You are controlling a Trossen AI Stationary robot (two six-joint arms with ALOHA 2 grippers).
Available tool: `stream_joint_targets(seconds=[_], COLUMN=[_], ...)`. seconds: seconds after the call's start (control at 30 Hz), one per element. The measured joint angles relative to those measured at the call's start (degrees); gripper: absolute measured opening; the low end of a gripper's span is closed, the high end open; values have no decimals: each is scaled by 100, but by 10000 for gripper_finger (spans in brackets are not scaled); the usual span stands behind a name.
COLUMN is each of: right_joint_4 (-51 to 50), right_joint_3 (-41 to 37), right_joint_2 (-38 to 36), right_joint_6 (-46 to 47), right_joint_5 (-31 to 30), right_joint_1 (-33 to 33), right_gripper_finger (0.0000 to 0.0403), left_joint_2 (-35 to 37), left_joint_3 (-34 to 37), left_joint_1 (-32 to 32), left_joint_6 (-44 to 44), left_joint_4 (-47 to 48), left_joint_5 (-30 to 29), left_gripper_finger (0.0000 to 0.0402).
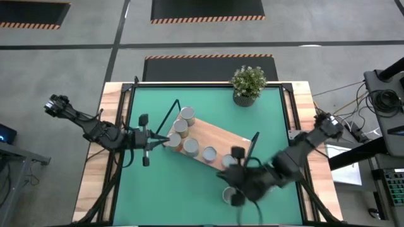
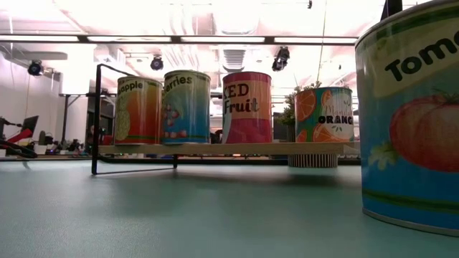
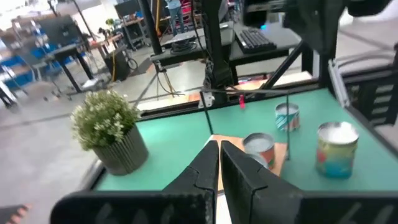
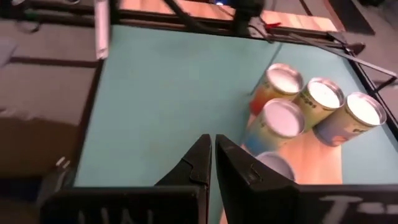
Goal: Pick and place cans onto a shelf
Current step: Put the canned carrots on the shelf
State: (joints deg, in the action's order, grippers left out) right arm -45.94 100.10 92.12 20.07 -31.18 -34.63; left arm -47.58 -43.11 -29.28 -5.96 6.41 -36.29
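Can (image 1: 229,195) off the shelf (image 1: 218,140) stood upright on the surface right beside the right end effector (image 1: 237,199), closed and empty; left end effector (image 1: 146,140), also closed, sat farther off.

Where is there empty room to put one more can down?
The green mat is bare at its front left corner, and also between the plant and the shelf. The shelf's plant-side strip is bare wood too. It is crowded along the shelf's left end and front edge, where the cans stand.
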Motion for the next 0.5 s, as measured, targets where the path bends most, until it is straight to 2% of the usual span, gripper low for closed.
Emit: stream_joint_targets(seconds=[0.27, 0.4, 0.5], right_joint_4=[-470, -476, -476], right_joint_3=[-101, -410, -704], right_joint_2=[24, -8, -82], right_joint_6=[397, 593, 869], right_joint_5=[-589, -810, -850], right_joint_1=[-1160, -1572, -1781], right_gripper_finger=[12, 12, 12], left_joint_2=[-688, -1311, -1689], left_joint_3=[13, -41, -276], left_joint_1=[-191, -437, -631], left_joint_6=[1092, 1149, 1216], left_joint_4=[-388, -982, -1085], left_joint_5=[138, 142, 137], left_gripper_finger=[0, 0, 0])
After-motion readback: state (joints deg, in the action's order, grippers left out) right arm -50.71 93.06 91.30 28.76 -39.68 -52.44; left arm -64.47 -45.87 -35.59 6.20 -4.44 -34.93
